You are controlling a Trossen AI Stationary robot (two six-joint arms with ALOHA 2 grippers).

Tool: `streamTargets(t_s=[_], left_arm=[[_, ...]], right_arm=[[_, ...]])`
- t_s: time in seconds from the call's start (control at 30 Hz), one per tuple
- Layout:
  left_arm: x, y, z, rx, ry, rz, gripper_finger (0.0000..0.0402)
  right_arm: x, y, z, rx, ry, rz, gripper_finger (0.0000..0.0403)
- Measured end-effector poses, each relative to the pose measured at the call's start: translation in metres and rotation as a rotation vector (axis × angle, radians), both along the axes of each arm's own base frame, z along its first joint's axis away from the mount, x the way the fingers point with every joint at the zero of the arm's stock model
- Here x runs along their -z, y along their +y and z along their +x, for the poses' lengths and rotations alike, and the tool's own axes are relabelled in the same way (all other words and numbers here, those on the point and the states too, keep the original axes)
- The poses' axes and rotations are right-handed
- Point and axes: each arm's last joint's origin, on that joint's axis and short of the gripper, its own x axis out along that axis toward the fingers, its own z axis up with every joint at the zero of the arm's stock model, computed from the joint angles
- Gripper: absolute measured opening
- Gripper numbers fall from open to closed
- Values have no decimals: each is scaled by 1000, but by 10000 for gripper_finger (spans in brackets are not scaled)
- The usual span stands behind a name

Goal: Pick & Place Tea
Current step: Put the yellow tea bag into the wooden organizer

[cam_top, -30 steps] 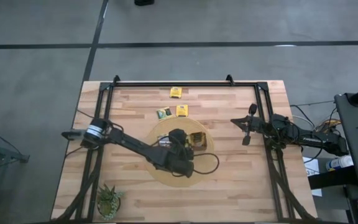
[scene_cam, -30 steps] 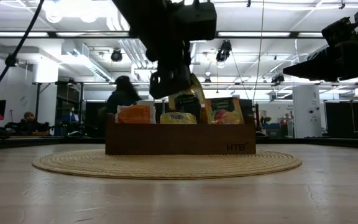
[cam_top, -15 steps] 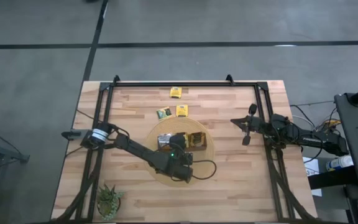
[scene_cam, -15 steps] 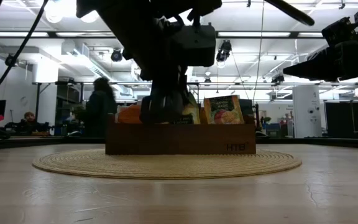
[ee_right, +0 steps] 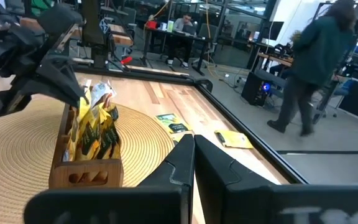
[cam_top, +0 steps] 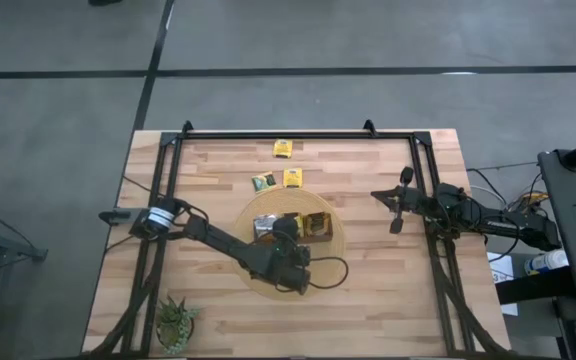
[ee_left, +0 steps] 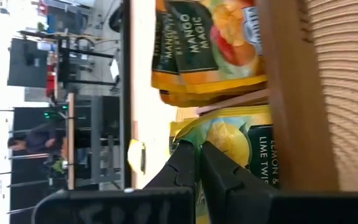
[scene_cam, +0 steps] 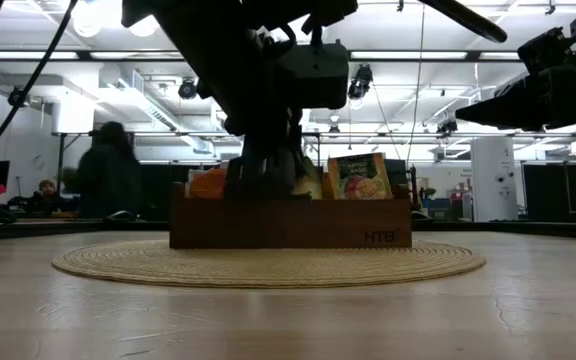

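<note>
The left gripper [cam_top: 280, 232] sits at the box [scene_cam: 290, 222] on the mat, fingers together on a lemon-lime sachet [ee_left: 241, 149] — placing, it seems. Next: open, lift clear, then go for the loose sachets [cam_top: 285, 149] on the worktop [cam_top: 368, 300]; right gripper [cam_top: 396, 205] waits, pinched empty.

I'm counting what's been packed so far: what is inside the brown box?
The brown box holds upright tea sachets: mango ones, a lemon-lime one, an orange one. The left gripper, shut, covers the middle compartment.
</note>
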Motion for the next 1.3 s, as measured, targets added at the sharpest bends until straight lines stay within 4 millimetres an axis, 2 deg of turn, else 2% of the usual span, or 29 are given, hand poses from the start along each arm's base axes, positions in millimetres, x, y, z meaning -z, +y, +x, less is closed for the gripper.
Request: streamTargets(t_s=[0.33, 0.77, 0.9, 1.1, 1.3], left_arm=[[2, -2, 0, 53, 64, -75, 16], [2, -2, 0, 73, 94, -46, 153], [-3, -2, 1, 48, 57, 19, 180], [-18, -4, 6, 27, 1, 59, 188], [-14, 9, 9, 40, 64, -34, 188]], right_arm=[[0, 0, 0, -1, 0, 0, 9], [0, 0, 0, 0, 0, 0, 9], [0, 0, 0, -1, 0, 0, 9], [0, 0, 0, 0, 0, 0, 9], [0, 0, 0, 0, 0, 0, 9]])
